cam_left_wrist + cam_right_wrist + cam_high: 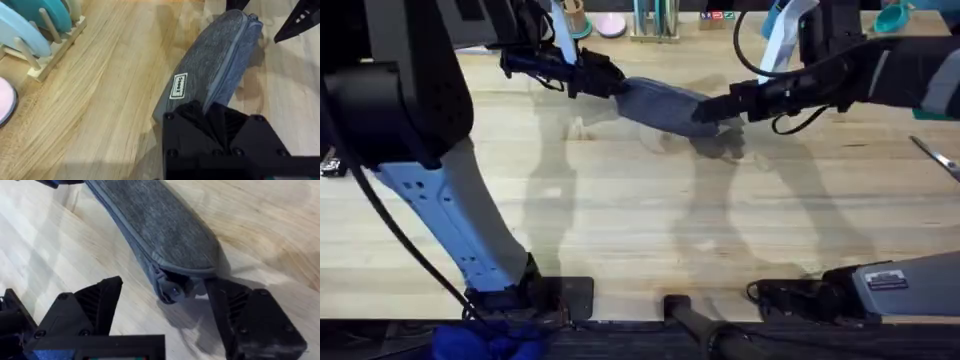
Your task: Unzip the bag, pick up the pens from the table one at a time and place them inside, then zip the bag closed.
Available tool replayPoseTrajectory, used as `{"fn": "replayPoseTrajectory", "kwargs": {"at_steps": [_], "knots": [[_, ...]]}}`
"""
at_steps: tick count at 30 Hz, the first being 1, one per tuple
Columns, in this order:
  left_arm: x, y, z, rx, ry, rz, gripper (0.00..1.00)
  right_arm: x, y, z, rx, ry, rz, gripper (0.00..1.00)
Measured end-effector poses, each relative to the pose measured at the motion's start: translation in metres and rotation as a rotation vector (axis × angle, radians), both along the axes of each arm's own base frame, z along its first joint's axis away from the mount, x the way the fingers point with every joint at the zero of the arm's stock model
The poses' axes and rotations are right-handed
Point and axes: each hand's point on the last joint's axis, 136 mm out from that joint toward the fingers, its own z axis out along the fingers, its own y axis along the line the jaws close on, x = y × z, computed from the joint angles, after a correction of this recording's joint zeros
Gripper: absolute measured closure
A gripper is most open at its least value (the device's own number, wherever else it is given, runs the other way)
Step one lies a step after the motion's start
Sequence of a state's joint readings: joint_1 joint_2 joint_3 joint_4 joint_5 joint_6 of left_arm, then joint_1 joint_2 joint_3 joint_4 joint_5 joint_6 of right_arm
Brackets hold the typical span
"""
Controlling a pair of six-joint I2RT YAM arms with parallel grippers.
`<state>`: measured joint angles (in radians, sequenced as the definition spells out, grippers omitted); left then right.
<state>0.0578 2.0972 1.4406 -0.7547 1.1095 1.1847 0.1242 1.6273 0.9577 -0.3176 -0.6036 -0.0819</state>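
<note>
The left hand [610, 80] is clamped on one end of the bag [665, 103], which lies near the table's [620, 220] far edge, about midway along it. The right hand [715, 110] sits at the bag's other end with its fingers [250, 315] spread apart, one on each side of the zipper end [167, 287], not gripping it. The zipper looks open at that end.

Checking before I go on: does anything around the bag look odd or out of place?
The bag is held between both arms, the left fingers closed on one end, the right gripper open around the zipper end. It looks partly unzipped, and I see no pens on the table.
</note>
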Motion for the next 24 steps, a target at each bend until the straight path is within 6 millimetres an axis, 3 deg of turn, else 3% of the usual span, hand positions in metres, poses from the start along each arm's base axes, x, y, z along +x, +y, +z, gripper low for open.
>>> {"fn": "replayPoseTrajectory", "kwargs": {"at_steps": [24], "knots": [[0.0000,0.0000,0.0000,0.000,0.000,0.000,0.960,-0.0044,0.0063,0.0034,0.041,0.025,0.009,0.006]]}}
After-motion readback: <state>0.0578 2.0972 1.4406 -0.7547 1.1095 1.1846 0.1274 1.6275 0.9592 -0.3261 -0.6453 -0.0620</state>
